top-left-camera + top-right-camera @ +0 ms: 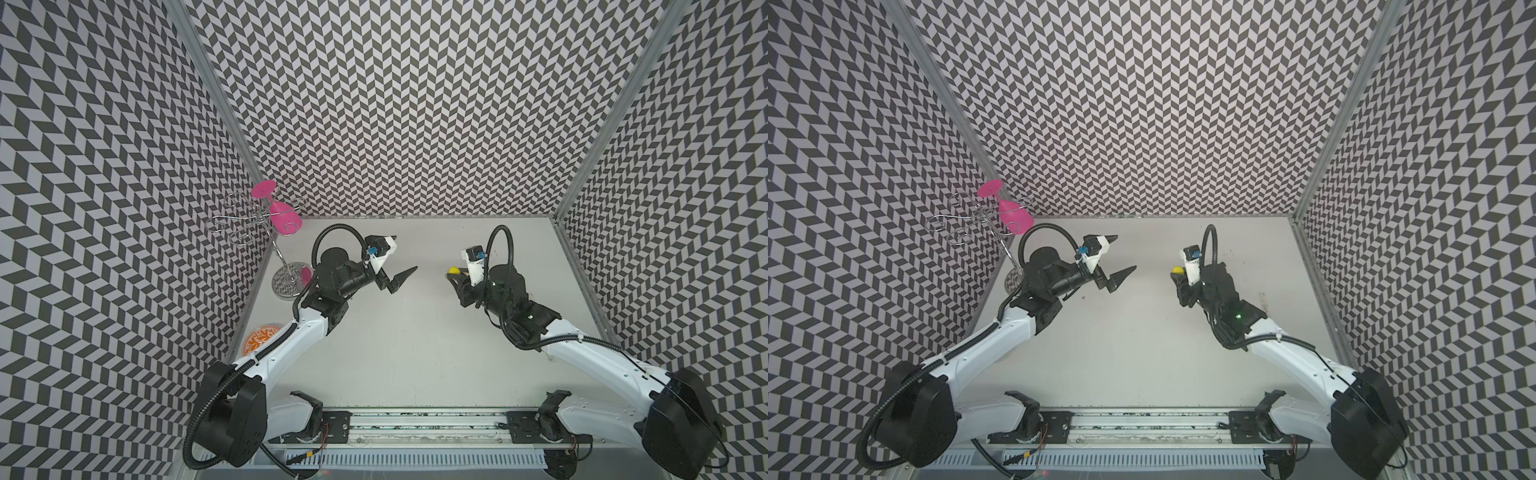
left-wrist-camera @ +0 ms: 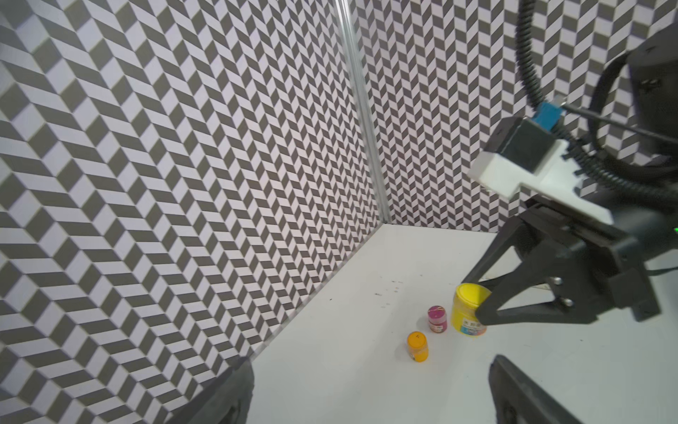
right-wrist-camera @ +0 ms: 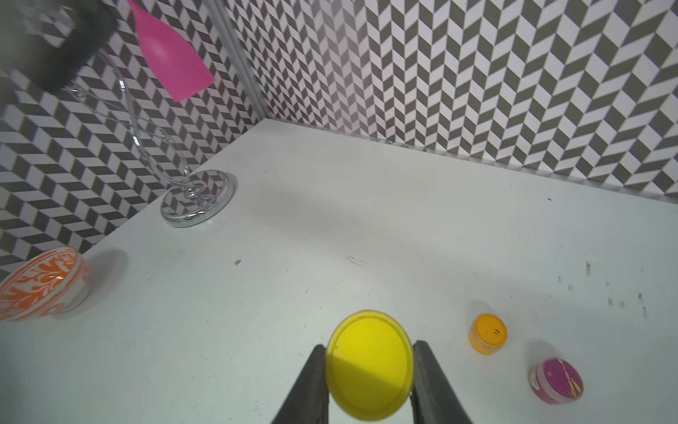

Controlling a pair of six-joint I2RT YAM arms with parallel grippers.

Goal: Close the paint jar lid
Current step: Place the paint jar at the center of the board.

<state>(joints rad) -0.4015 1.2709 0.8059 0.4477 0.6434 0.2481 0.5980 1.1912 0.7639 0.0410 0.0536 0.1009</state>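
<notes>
Chevron walls in black and white box me in on three sides, and the pale worktop lies below. My right gripper is the busy one: its jaws stand narrow, clamped on the yellow paint jar, one pad pressing each side of the round yellow lid. That jar stands upright on the worktop, right of the middle and in the far half, and from above only a yellow spot peeks out past the fingers. The lid sits on top of the jar; whether it is down tight, I cannot tell. My left gripper hangs above the middle of the worktop, jaws wide apart and holding nothing, pointing across at the jar and well clear of it. Just beside the yellow jar stand two smaller pots, a small orange jar and a magenta jar, both capped, apart from each other; my right arm hides them in both top views. Over at the left edge, near the far left corner, the wire glass rack carries a pink glass hung upside down. Nearer along that same edge sits an orange patterned bowl.
</notes>
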